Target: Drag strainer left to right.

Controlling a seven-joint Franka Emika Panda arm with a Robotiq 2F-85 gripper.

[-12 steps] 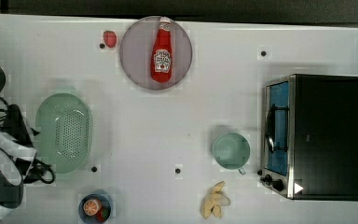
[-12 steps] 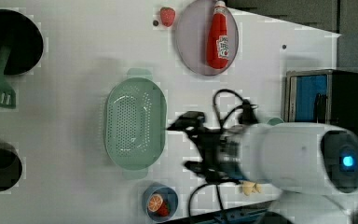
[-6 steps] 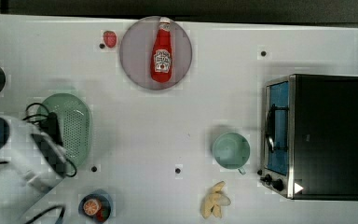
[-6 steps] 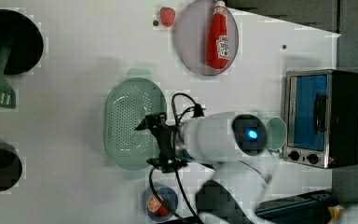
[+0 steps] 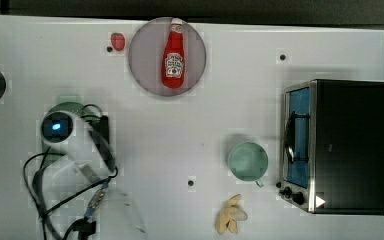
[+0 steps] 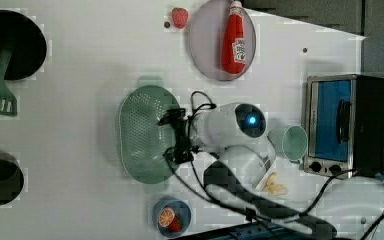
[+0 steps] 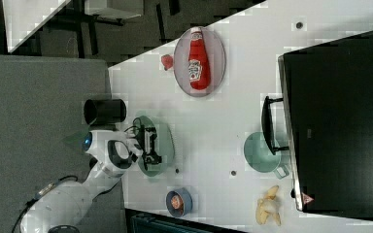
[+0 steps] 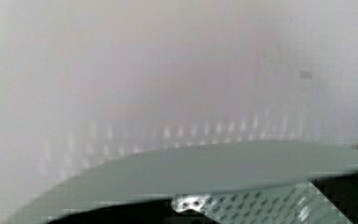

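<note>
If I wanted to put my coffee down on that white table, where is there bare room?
The widest bare stretch in the top view lies mid-table, between the strainer, the plate with the ketchup bottle, and the green cup. It is crowded by the toaster oven, where cup and banana sit close, and around the arm's open hand.

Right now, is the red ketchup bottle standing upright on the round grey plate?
No, the red ketchup bottle lies flat on its side across the round grey plate, cap pointing toward the table's far edge in the top view.
</note>
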